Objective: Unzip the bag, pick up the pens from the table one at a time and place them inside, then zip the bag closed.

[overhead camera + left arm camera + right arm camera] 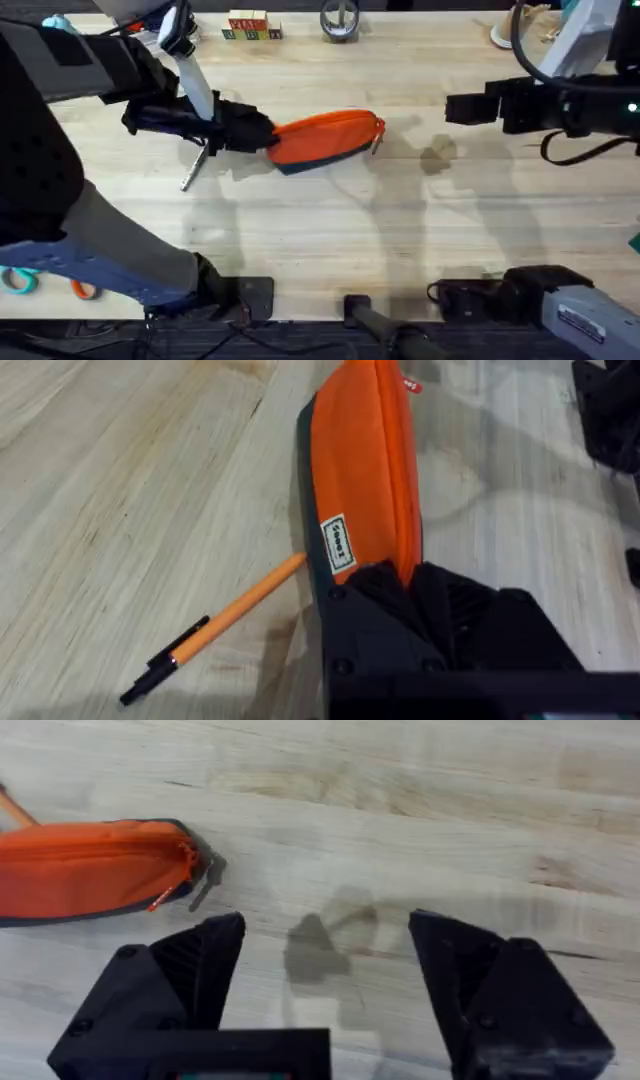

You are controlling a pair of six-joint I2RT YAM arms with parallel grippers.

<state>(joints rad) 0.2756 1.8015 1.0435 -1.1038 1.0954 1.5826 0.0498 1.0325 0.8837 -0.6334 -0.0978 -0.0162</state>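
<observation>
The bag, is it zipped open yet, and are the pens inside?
Not yet. The bag still looks zipped shut on the table. The left gripper is shut on its end; the right gripper hangs open nearby. The orange pen lies beside the bag. Unzipping, loading and zipping remain.

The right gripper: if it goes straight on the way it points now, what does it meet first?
Probably the bag. The right gripper, jaws open, points across the table toward the bag's zipper-pull end, with bare wood between. Its height is unclear, so it might pass just beside or above the bag.
</observation>
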